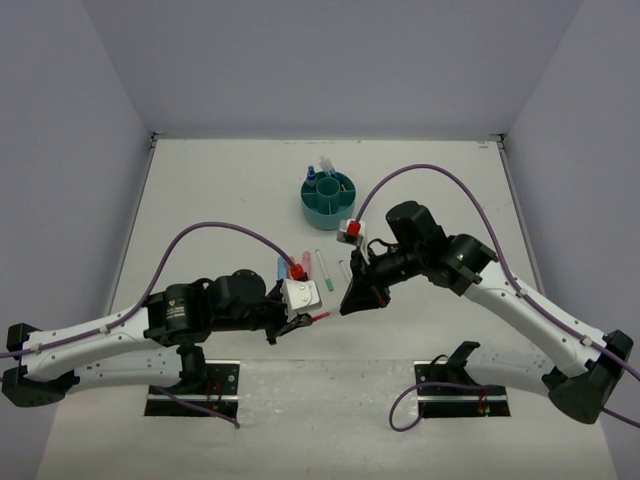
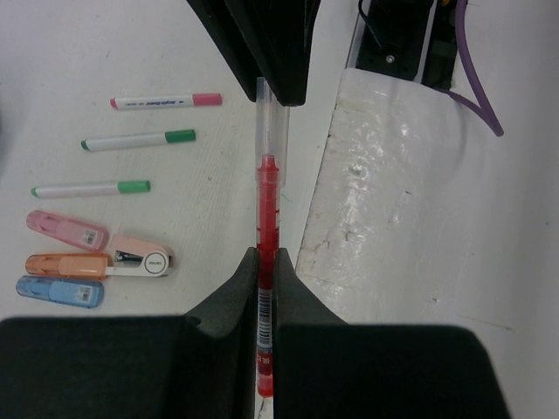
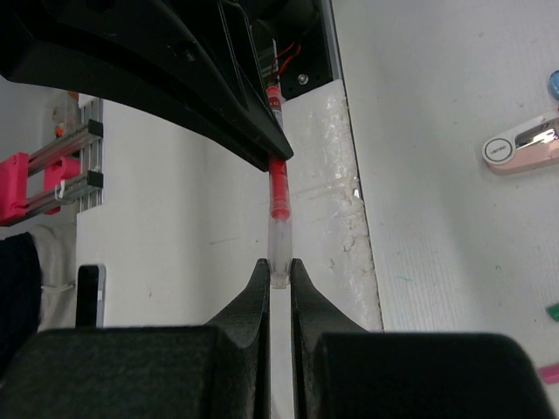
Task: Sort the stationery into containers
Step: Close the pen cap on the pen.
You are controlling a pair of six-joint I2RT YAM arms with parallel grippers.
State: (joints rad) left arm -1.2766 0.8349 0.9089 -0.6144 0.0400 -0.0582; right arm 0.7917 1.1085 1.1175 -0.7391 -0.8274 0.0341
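**A:** Catching what looks like a mid-air handover here. The left gripper (image 2: pixel 266 262) is clamping the red pen (image 2: pixel 267 196) at its barcoded end, jaws squeezed right down onto the barrel.

**B:** And the right gripper (image 3: pixel 279 269) is meeting it from the opposite side. Its fingers are pinching the clear tip, with a gap no wider than the pen, so I'm calling that a grip too.

**A:** So the pen is hanging between the two, above the near middle of the table (image 1: pixel 200 200), with both arms on it.

**B:** I'm reading this as the right passing to the left. The organiser (image 1: pixel 322 212) is sitting at the far middle, well apart from here.

**A:** Something blue is standing in one of its far compartments. I can't tell which item.

**B:** What is the next move asking for?

**A:** The right jaws are going to have to open while the left ones hold firm. The left is only gripping one end, so I'm worrying about the pen swinging or slipping once the right lets go. After that comes carrying it out and tipping it into a compartment.

**B:** Plenty is waiting, too. The pink-capped pen (image 2: pixel 166 102), two green-capped pens (image 2: pixel 140 140) and the markers (image 2: pixel 65 265) are lying on the table beside the left arm.
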